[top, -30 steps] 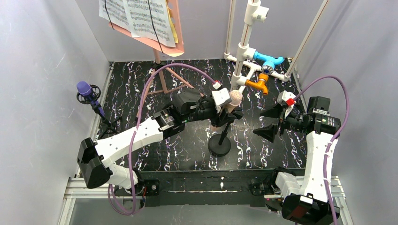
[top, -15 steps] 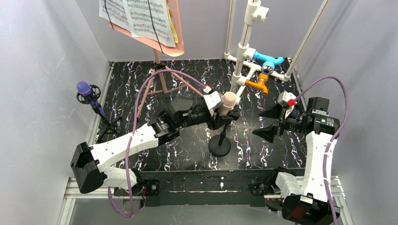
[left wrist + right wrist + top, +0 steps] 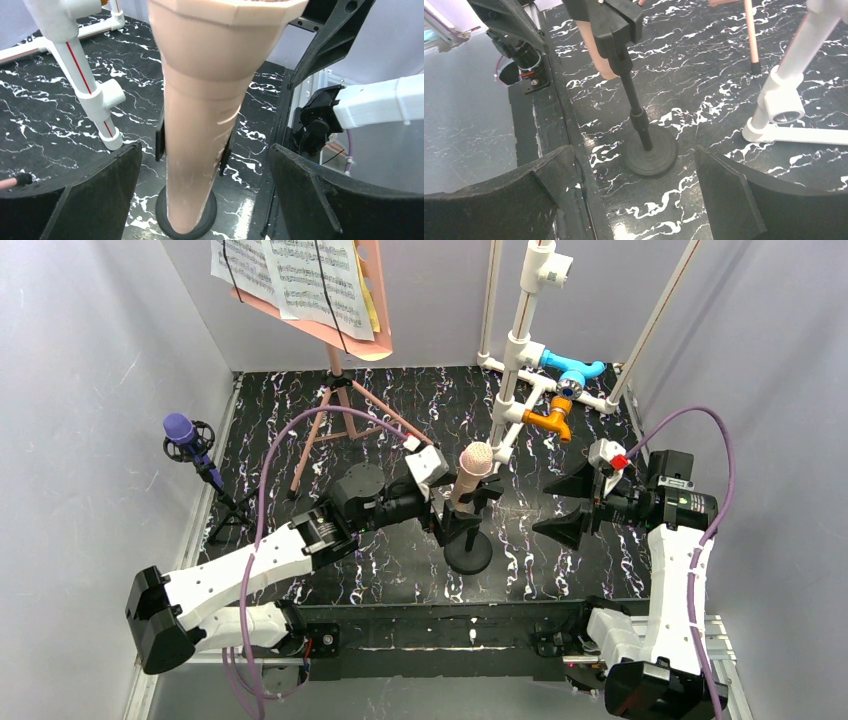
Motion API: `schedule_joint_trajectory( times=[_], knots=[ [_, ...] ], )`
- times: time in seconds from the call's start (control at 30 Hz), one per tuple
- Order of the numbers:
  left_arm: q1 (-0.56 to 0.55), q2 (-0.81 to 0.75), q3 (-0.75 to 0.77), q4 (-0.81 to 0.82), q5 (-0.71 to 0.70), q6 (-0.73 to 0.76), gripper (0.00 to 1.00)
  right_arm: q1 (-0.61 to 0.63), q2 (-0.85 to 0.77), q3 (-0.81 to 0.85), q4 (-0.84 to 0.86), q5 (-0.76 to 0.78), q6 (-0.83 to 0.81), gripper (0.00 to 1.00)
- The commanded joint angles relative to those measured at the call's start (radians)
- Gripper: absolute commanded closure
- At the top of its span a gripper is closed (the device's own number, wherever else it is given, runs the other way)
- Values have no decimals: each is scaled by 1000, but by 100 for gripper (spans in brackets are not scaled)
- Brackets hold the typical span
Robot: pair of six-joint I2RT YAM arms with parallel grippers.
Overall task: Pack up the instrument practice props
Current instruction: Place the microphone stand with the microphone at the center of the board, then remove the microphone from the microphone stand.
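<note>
Two wide-open claws: left claw (image 3: 205, 152) astride the beige microphone (image 3: 200, 100) without contact, right claw (image 3: 634, 152) empty.

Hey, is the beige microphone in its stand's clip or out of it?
In. The beige microphone sits tilted in the black clip atop its round-based stand, tail poking out below.

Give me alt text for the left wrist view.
A beige microphone, clipped to a black stand, fills the centre between the fingers of the open left claw, touching neither. A white pipe frame stands at left on the table.
</note>
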Motion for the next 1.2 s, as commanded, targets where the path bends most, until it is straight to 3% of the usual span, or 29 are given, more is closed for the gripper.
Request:
schedule_joint_trajectory(
  times=[0.0, 0.17, 0.33, 0.4, 0.87, 0.97, 1.17],
  knots=[
    [-4, -95, -34, -2, -44, -51, 2, 51, -10, -7, 39, -53, 22, 0],
    [-4, -198, -80, -29, -63, -94, 2, 125, -1, -10, 18, -57, -92, 0],
    [-3, -321, -136, -54, -106, -133, 2, 205, 50, 30, -178, -41, -470, 0],
    [-3, -365, -148, -70, -111, -136, 2, 238, 72, 57, -207, -15, -543, 0],
    [-4, -481, -200, -118, -134, -174, 2, 294, 72, 97, -178, -68, -652, 0],
    [-4, -482, -203, -118, -136, -178, 2, 293, 61, 98, -94, -68, -591, 0],
    [-3, -489, -210, -118, -139, -181, 2, 306, 40, 85, 308, -21, -175, 0]
  ],
)
